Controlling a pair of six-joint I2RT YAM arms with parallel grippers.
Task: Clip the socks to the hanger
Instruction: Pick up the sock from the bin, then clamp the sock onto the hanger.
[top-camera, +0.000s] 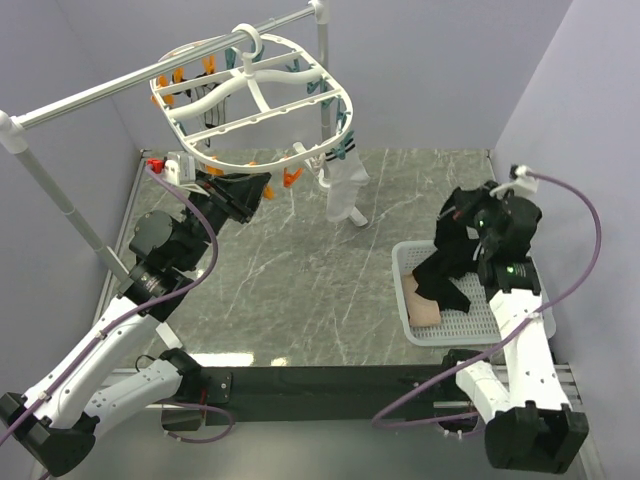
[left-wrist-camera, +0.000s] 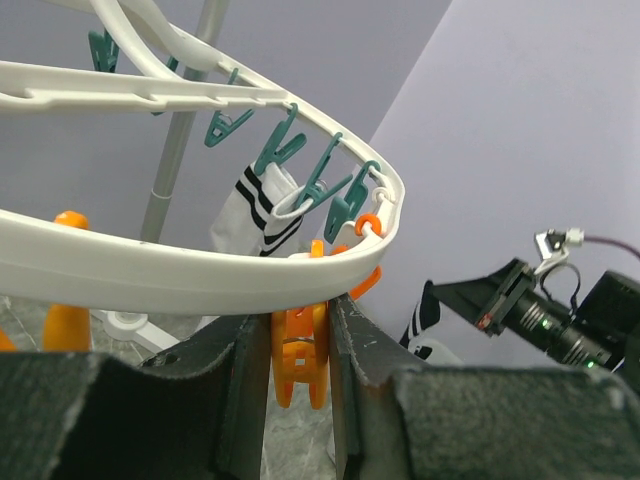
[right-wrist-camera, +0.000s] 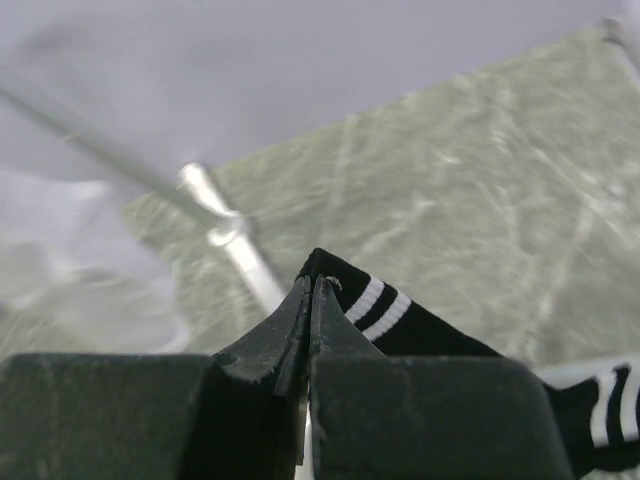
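I log: hanger (top-camera: 250, 95) white; orange clip (left-wrist-camera: 300, 360), teal clips (left-wrist-camera: 322, 178). Hanging sock (top-camera: 347, 190) white, cuff black-striped. Black sock (right-wrist-camera: 430, 335), paired white stripes. Third sock (top-camera: 420, 312) pinkish-beige. Surface (top-camera: 300, 290) grey-green, marbled.

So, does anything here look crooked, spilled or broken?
Nothing looks spilled or broken. The hanger seems to hang tilted, not level, while the left hand pinches one orange clip on its rim. The right hand holds a black sock above the basket, not yet clipped.
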